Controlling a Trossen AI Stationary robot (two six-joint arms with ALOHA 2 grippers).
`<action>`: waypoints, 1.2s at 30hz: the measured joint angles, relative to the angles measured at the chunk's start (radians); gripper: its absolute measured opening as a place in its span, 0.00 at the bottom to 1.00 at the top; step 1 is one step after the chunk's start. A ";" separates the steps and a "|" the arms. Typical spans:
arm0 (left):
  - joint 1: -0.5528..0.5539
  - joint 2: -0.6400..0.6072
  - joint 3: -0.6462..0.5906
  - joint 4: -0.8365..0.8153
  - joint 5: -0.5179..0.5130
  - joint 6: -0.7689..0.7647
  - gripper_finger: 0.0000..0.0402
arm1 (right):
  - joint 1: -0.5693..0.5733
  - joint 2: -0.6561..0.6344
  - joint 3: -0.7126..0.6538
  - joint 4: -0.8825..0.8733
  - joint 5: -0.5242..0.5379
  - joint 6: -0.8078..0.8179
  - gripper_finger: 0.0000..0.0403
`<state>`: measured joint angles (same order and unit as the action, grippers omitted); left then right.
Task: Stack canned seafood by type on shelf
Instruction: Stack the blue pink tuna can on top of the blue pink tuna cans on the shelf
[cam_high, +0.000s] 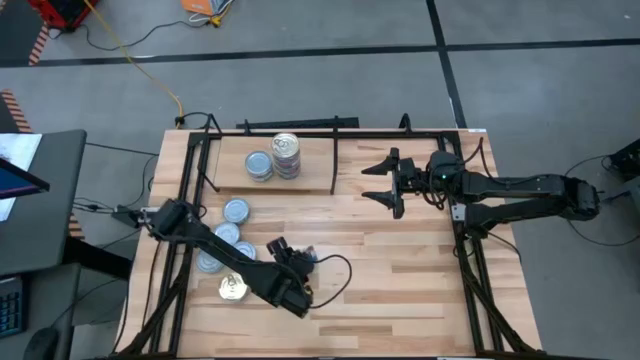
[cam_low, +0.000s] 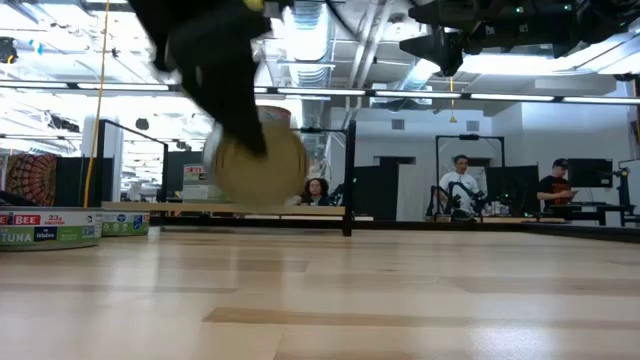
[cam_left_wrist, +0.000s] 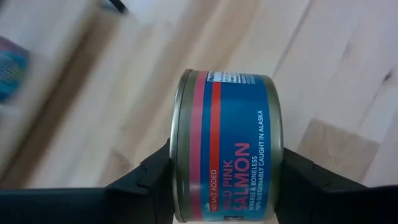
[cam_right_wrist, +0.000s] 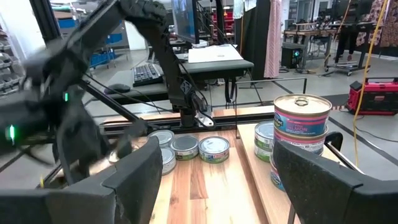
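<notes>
My left gripper (cam_high: 285, 255) is shut on a blue-labelled salmon can (cam_left_wrist: 227, 149) over the near left part of the table. In the low view this can (cam_low: 262, 165) hangs clear of the tabletop with a gold flat face toward the near edge. Several bluish tins (cam_high: 228, 235) and one gold-topped tin (cam_high: 232, 288) stand on the table at the left. On the shelf (cam_high: 312, 150) at the back a stack of salmon cans (cam_high: 286, 155) stands beside one bluish tin (cam_high: 259, 165). My right gripper (cam_high: 395, 180) hovers open over bare table to the right of the shelf. My left gripper pinches the salmon can between its two fingers, one on each flat end (cam_left_wrist: 179, 162), so the label runs across the gap. The fingers (cam_left_wrist: 149, 180) slant down from the table's left. The can is tipped on its edge and lifted clear of the table.
Two flat tuna tins (cam_low: 50, 228) show at the left in the low view. A black divider rod (cam_high: 335, 165) crosses the shelf. A black frame (cam_high: 470, 260) runs along the table's sides. Bare wood (cam_high: 400, 270) lies right of my left arm. People sit beyond the table.
</notes>
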<state>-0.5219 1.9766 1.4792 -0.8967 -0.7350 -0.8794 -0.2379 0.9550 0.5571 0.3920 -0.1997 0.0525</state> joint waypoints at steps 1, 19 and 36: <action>0.001 -0.025 0.000 -0.016 -0.011 0.010 0.46 | 0.000 0.000 0.000 -0.001 0.000 0.000 0.82; 0.237 -0.352 0.002 -0.297 -0.558 1.071 0.48 | 0.010 0.000 0.000 0.003 0.019 -0.007 0.82; 0.541 -0.495 0.002 -0.028 -0.287 1.514 0.47 | -0.045 0.000 0.000 0.002 0.019 -0.024 0.82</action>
<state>0.0190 1.4815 1.4807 -0.9243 -1.0222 0.6349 -0.2828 0.9554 0.5571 0.3935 -0.1806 0.0286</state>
